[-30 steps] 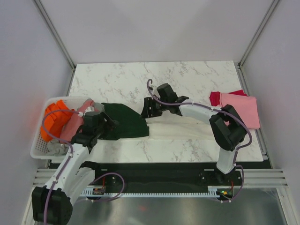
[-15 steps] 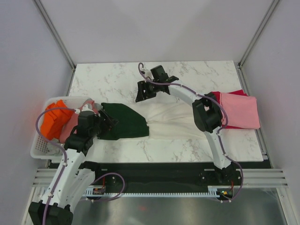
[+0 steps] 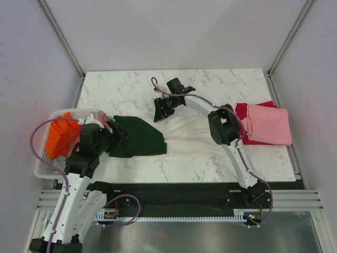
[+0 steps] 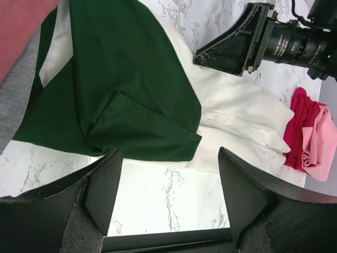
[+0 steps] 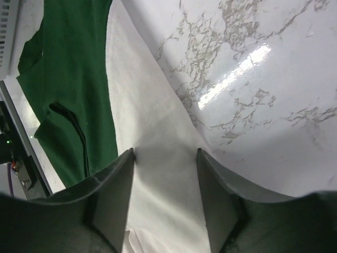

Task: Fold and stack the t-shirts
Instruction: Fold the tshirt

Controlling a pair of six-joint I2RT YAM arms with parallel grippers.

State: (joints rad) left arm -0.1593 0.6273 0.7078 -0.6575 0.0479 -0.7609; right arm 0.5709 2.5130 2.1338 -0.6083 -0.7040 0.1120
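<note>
The cream t-shirt (image 3: 197, 134) with dark green sleeves (image 3: 138, 136) lies spread across the table's middle. My right gripper (image 3: 160, 109) is open at its far left edge. In the right wrist view the gripper (image 5: 166, 153) straddles flat cream cloth (image 5: 152, 132), with the green sleeve (image 5: 68, 79) to the left. My left gripper (image 3: 118, 132) is open and empty. In the left wrist view it (image 4: 168, 195) hangs over bare marble just short of the green sleeve (image 4: 116, 79). A folded pink t-shirt (image 3: 269, 124) lies on a crimson one (image 3: 242, 112) at the right.
A white slatted basket (image 3: 45, 166) at the left edge holds an orange t-shirt (image 3: 60, 134), a dusty-rose one (image 3: 79, 143) and a grey one (image 4: 16, 100). Grey walls close in the marble table (image 3: 221, 81) on three sides.
My right arm has stretched out, moving its gripper away from me and slightly left. The cream cloth now spreads farther back. My left arm has drawn its elbow back; its gripper stays by the green sleeve.
</note>
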